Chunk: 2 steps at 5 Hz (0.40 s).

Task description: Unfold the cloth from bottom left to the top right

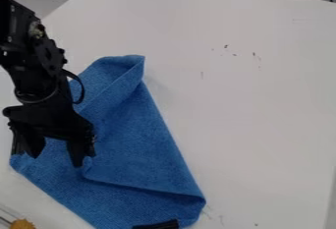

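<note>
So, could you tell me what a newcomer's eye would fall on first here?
Probably the blue cloth, lying partly folded on the white table. Next, the black gripper, open over the cloth's left part in the view. Then perhaps the orange thing at the bottom left.

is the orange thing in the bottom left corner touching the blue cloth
Apart; the camera view shows bare white table between the orange thing and the blue cloth.

Your gripper [55, 160] hangs over the left part of the folded blue cloth [144, 149], its fingers apart; the cloth lies on your white table [263, 100].
</note>
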Motion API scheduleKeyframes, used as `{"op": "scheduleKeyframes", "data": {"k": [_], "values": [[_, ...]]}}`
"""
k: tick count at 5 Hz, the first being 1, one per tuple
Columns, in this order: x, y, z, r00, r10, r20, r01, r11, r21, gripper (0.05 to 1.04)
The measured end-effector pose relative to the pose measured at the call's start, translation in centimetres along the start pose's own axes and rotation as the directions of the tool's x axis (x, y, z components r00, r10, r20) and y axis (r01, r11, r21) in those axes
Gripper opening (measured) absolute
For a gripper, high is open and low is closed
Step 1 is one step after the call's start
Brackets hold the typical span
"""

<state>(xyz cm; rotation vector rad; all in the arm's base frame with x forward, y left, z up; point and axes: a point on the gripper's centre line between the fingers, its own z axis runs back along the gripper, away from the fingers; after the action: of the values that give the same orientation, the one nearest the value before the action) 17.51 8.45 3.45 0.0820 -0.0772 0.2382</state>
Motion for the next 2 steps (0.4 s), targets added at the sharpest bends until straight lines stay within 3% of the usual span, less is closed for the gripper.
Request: {"op": "scheduleKeyframes", "data": {"k": [1,2], "values": [[1.2,0.0,-1.4,0.999,-0.012,-0.034,0.012,1.000,-0.011,0.999],[2.3,-0.1,-2.2,1.000,-0.022,-0.015,0.022,1.000,-0.023,0.999]]}}
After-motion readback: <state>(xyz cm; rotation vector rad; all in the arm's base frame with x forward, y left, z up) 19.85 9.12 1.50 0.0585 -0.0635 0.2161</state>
